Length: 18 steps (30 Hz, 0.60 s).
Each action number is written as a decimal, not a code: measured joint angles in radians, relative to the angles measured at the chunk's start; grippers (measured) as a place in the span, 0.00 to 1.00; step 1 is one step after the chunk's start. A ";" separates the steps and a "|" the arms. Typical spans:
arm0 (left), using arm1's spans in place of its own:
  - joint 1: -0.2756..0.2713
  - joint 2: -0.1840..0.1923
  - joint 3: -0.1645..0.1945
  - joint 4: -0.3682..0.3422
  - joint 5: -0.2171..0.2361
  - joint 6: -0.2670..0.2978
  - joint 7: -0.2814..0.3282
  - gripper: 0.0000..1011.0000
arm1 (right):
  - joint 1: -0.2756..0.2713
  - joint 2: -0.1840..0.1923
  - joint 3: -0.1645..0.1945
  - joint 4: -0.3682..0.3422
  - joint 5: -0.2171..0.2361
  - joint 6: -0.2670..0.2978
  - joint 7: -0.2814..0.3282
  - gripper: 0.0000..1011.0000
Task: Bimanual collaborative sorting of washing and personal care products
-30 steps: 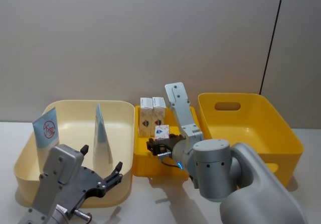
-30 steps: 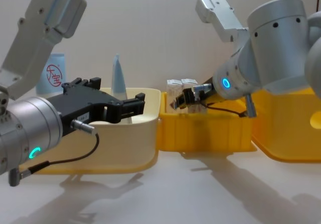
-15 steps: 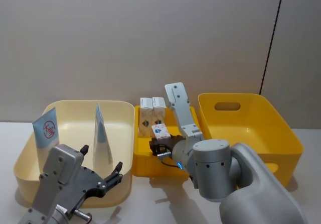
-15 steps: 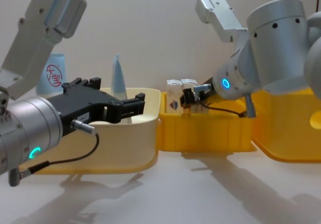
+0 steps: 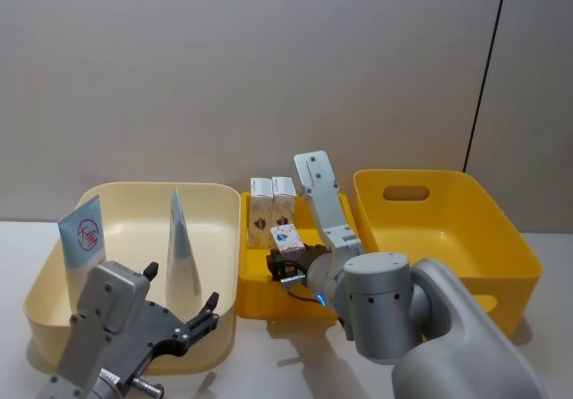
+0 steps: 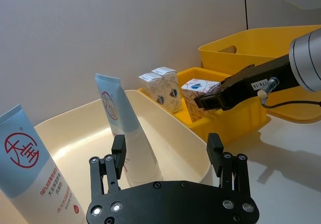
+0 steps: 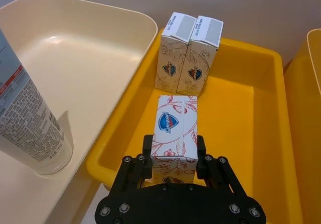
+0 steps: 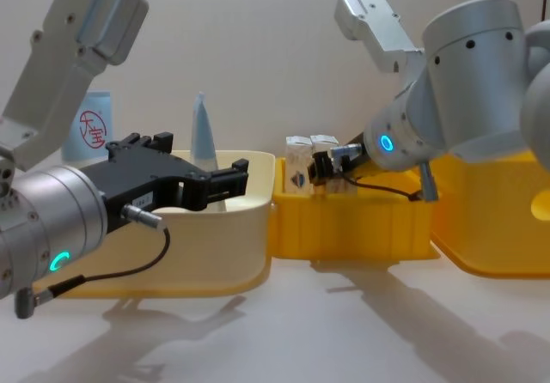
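Observation:
My right gripper (image 7: 174,156) is shut on a white carton (image 7: 175,131) with a red-blue emblem, holding it low over the near part of the small yellow bin (image 7: 251,133). Two more such cartons (image 7: 191,53) stand side by side at the bin's far end. In the cream tub (image 5: 134,204) a pale blue tube (image 5: 183,249) stands upright, and a pale blue red-marked container (image 5: 82,235) leans at its left side. My left gripper (image 6: 167,151) hangs open above the tub's near rim, with nothing between its fingers.
A larger yellow tub (image 5: 448,229) stands to the right of the small bin. A wall rises close behind all three containers. Bare white tabletop (image 8: 344,331) runs in front of them.
The right gripper has turned the held carton from level to tilted and shifted it slightly left in the small bin. The left gripper has stayed open and nearly still.

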 joint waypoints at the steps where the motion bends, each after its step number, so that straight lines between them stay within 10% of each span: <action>1: 0.000 0.000 0.000 0.000 0.000 0.000 0.000 0.99 | 0.000 0.000 0.000 0.000 0.000 0.000 0.000 0.45; 18: 0.000 0.000 0.000 0.000 0.000 0.000 0.000 0.99 | -0.003 0.009 -0.002 -0.045 -0.014 -0.059 0.011 0.45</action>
